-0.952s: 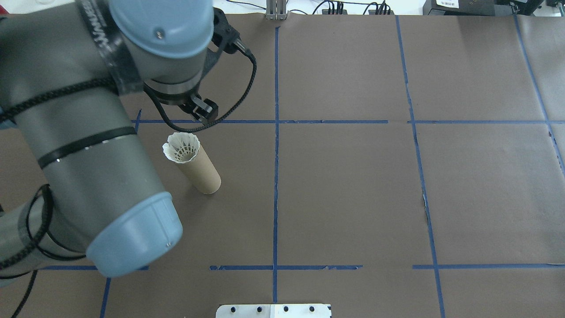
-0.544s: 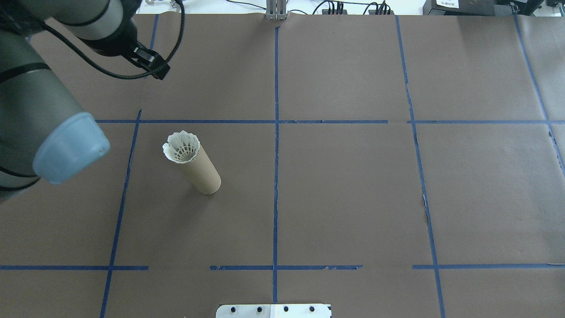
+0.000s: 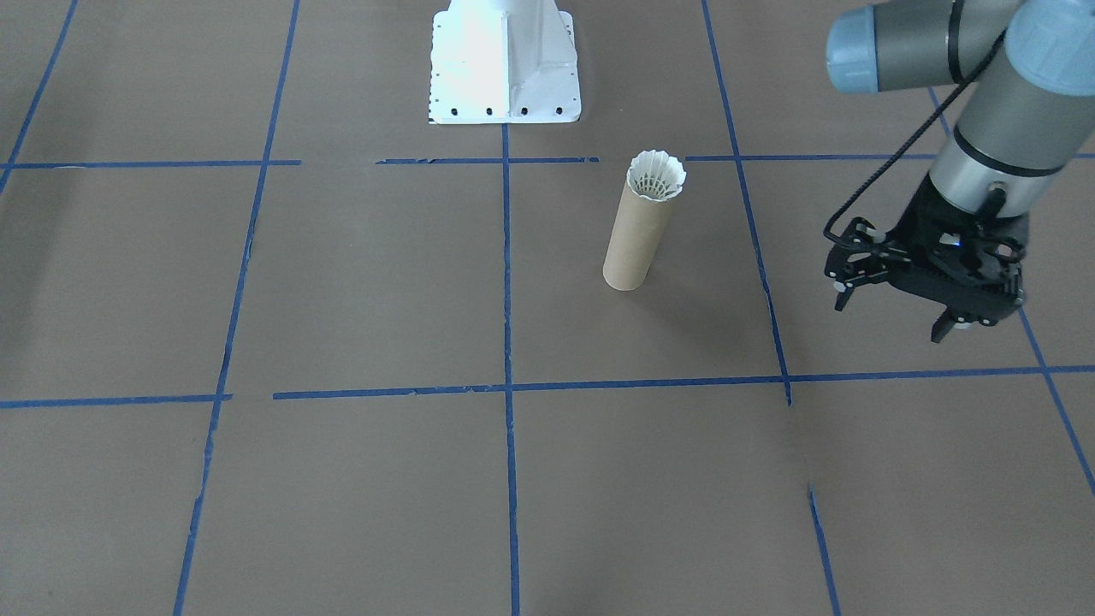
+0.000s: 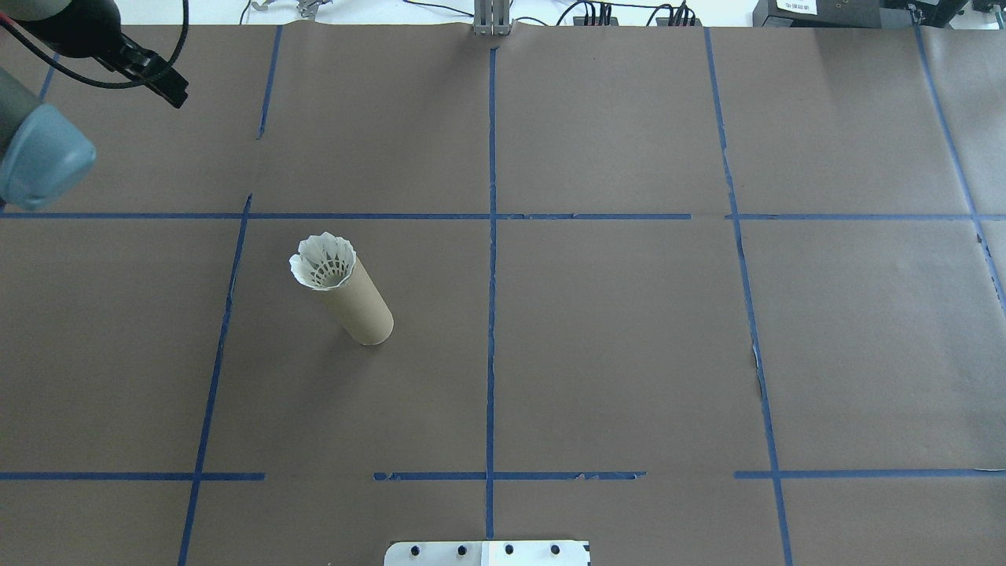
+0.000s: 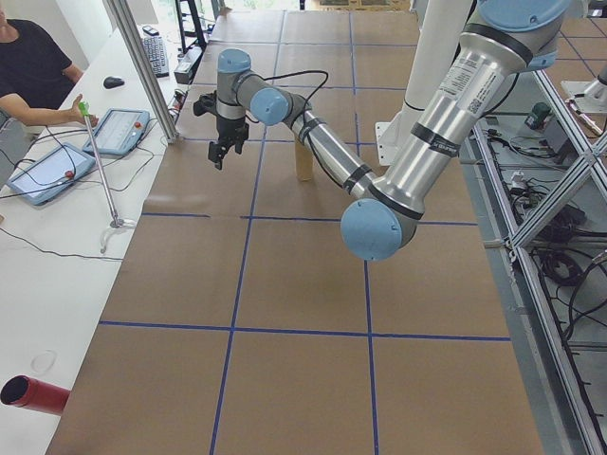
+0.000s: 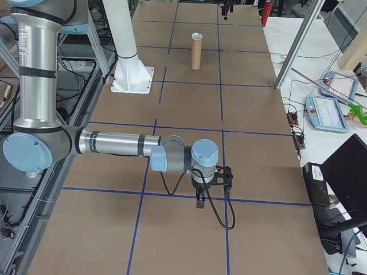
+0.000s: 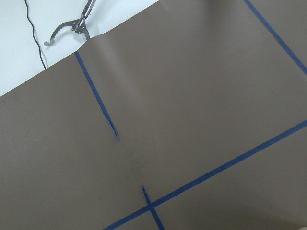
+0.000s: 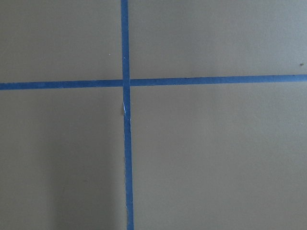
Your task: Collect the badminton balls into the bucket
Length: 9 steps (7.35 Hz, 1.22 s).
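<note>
Table (image 4: pixel 629 354): brown paper cover, marked into squares by blue tape (image 4: pixel 492 236).
Left arm (image 5: pixel 417 152): reaches across the table, away from the tube.
Right arm (image 6: pixel 114 143): stretches low over the table, well apart from the tube.
Left gripper (image 3: pixel 898 312): hangs above the paper at about 3 o'clock from the tube in the front-facing view; fingers spread apart, nothing between them.
Right gripper (image 6: pixel 200 200): points down at a tape cross; cannot tell whether its jaws are apart or together.
Tube (image 4: pixel 357 303): tan cardboard, upright, standing alone.
Shuttlecock (image 4: pixel 323 262): sits in the tube's top opening, feather skirt flaring above the rim.
</note>
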Each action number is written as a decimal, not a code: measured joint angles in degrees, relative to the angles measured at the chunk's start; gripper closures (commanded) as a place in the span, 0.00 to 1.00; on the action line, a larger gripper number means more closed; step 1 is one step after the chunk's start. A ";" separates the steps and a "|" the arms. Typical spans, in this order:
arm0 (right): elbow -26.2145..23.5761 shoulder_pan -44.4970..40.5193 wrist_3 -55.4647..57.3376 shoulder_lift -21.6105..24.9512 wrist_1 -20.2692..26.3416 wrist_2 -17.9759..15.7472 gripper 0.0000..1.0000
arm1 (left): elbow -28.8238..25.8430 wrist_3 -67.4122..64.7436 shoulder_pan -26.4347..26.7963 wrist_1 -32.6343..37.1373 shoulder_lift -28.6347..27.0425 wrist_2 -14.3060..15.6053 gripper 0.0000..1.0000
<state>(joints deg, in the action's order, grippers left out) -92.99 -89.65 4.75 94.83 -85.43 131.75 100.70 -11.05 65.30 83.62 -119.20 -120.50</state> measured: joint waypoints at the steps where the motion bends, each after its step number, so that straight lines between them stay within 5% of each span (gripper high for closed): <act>1: 0.00 0.00 0.00 0.00 0.00 0.00 0.00 | -2.27 2.51 3.52 0.45 1.77 -4.01 0.00; 6: 0.00 0.00 0.00 0.00 0.00 0.00 0.00 | -11.48 12.08 19.19 5.06 19.13 -16.04 0.00; 9: 0.00 0.00 0.00 0.00 0.00 0.00 0.00 | -12.95 12.32 22.84 5.05 22.25 -14.49 0.00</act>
<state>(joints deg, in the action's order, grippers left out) -92.99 -89.65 4.75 94.83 -85.43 131.75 87.75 1.27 88.14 88.67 -96.95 -134.99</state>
